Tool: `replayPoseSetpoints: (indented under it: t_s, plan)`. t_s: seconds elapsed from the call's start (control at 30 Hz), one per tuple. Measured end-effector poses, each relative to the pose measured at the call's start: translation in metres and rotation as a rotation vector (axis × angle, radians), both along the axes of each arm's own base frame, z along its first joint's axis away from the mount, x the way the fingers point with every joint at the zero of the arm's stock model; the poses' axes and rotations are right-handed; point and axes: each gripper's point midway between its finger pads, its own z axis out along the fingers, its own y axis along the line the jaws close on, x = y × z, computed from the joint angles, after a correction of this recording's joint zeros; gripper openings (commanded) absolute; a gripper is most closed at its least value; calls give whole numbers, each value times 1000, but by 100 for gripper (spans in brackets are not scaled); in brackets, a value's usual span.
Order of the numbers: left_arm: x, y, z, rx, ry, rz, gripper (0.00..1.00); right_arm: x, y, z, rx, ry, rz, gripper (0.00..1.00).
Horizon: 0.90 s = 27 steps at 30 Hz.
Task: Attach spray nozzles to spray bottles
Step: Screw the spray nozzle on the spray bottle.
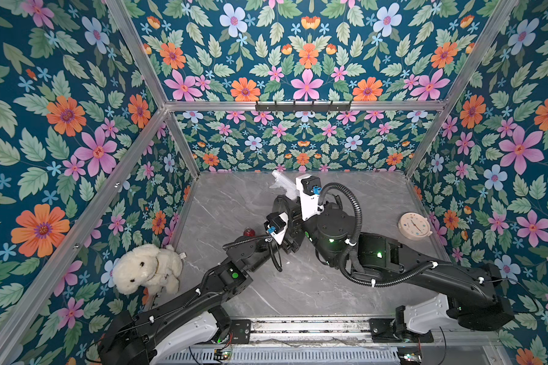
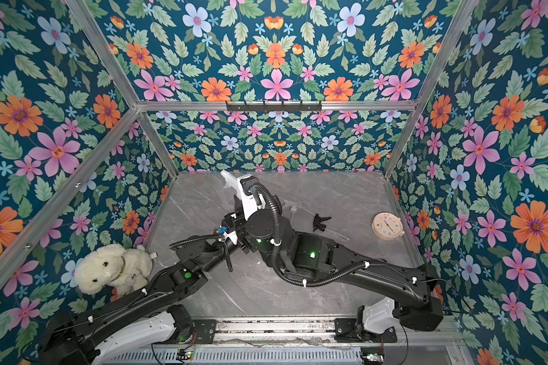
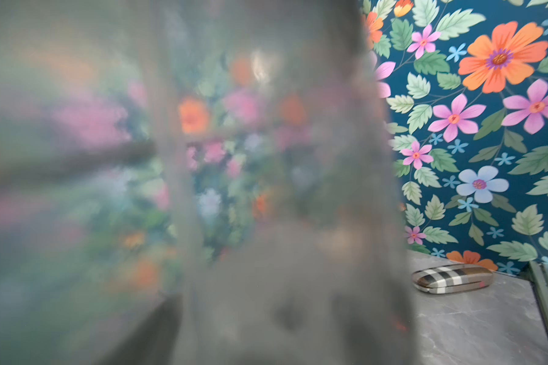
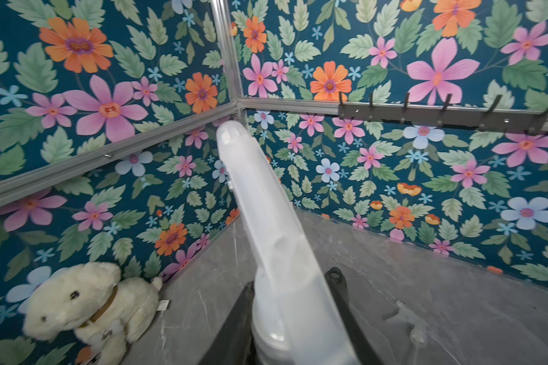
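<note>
Two whitish nozzles: the whitish spray nozzle point(image 4: 266, 221) is clamped between the right fingers point(image 4: 228, 331), raised above the counter point(image 1: 298, 294); a second whitish nozzle point(image 4: 405, 316) lies flat on it; one black nozzle point(image 2: 320, 221) lies near the one clock point(image 2: 387, 226); one red bottle point(image 1: 249, 232) sits just beside the left arm point(image 1: 244, 249); one grey bottle point(image 3: 234, 189) fills the left wrist view; a dark bottle neck point(image 4: 336, 275) may be a second, I cannot tell; the left fingers are hidden, so I cannot tell whether they grip anything; one plush dog point(image 1: 146, 268).

Whitish nozzle point(image 1: 282, 183) point(image 4: 404, 313), two; black nozzle point(image 2: 321, 221), one; grey bottle point(image 3: 266, 189) point(image 4: 336, 275), probably two; red bottle point(image 1: 249, 232), one; plush dog point(image 1: 146, 268), clock point(image 1: 414, 226), glasses case point(image 3: 453, 278), one each.
</note>
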Motion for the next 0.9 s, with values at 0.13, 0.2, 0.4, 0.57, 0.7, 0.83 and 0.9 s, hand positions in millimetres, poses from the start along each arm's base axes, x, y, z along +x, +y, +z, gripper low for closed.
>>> replayPoseSetpoints:
  t_s: [0.13,0.2,0.4,0.57,0.7,0.83,0.9]
  plan:
    - [1,0,-5,17,8,7,0,-2,-3,1,-2,-27,4,52]
    - [-1,0,-4,16,2,-3,0,-9,-4,3,-2,-41,50,56]
    - [-6,-1,6,-19,-24,-22,0,-37,-11,15,10,-79,239,65]
    - [-8,4,19,-52,-47,-19,0,-72,-32,18,5,-92,428,65]
    - [-16,4,26,-63,-67,-55,0,-69,-70,38,45,-106,493,56]
    - [-33,1,33,-64,-98,-147,0,-51,-95,44,86,-60,601,58]
    - [-42,-2,34,-66,-103,-211,0,-51,-96,46,101,-34,690,59]
